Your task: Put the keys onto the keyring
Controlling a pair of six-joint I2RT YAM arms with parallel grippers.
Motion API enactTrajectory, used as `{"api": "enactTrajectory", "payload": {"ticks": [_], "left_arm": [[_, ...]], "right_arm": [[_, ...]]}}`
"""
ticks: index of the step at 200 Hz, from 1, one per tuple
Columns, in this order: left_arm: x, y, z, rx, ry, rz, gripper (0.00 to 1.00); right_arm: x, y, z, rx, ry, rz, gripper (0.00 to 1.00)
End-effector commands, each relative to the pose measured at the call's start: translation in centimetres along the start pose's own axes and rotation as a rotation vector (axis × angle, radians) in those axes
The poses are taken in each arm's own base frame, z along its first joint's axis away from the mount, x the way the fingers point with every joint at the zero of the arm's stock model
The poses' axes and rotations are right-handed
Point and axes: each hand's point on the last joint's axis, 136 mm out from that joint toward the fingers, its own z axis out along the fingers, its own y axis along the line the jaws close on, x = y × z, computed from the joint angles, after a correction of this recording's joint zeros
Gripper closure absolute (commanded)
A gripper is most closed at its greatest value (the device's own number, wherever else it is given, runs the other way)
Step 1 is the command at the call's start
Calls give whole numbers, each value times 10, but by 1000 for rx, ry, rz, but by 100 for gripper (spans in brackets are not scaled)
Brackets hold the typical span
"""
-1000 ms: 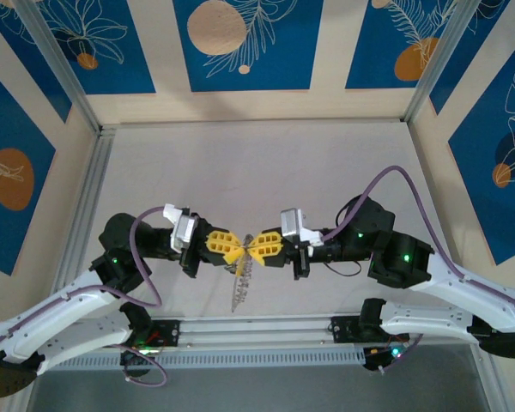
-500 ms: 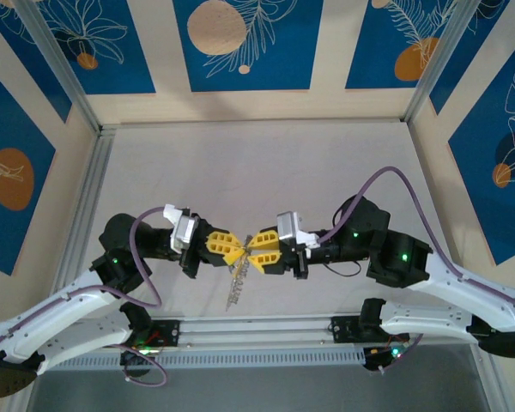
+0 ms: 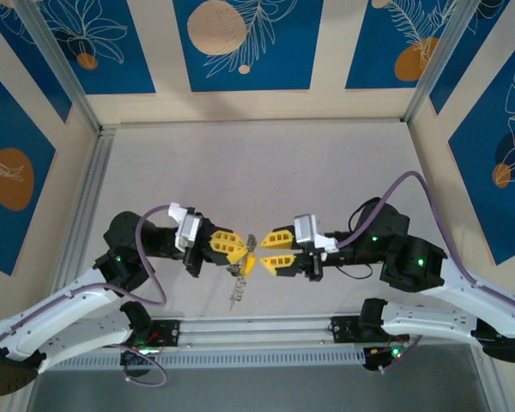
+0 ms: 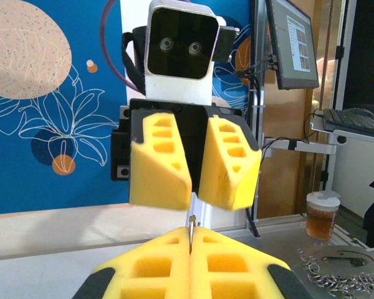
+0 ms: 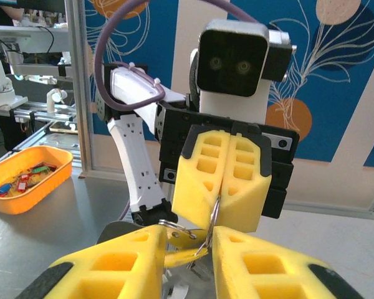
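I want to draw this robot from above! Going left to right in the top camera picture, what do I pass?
Left arm's purple cable, left wrist camera, left gripper, keyring with its keys, right gripper, right wrist camera, right arm's purple cable.

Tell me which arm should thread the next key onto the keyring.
Right. The left pincer is shut on the keyring, steadying it; the right pincer faces it with jaws apart, likely free to do the threading.
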Motion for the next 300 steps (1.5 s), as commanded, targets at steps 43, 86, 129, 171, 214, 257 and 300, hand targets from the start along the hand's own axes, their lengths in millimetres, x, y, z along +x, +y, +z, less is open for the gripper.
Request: {"api": "enactTrajectory", "payload": {"ticks": [43, 86, 129, 171, 214, 257, 300], "left_arm": [[-27, -14, -2, 44, -69, 62, 100], [-28, -15, -3, 44, -78, 66, 100], [-26, -13, -4, 13, -38, 58, 100], [-10, 12, -36, -290, 296, 43, 70], [5, 25, -61, -430, 538, -21, 58], [29, 30, -52, -385, 595, -59, 56], [34, 32, -42, -342, 570, -52, 56]], "right_arm": [[3, -9, 15, 3, 13, 9, 83], [6, -9, 17, 2, 14, 17, 93], [12, -13, 16, 27, 51, 6, 100], [19, -31, -4, 150, 201, -54, 100], [33, -47, -7, 205, 383, -53, 100], [50, -50, 4, 160, 557, -18, 100], [56, -47, 16, 99, 618, 23, 100]]}}
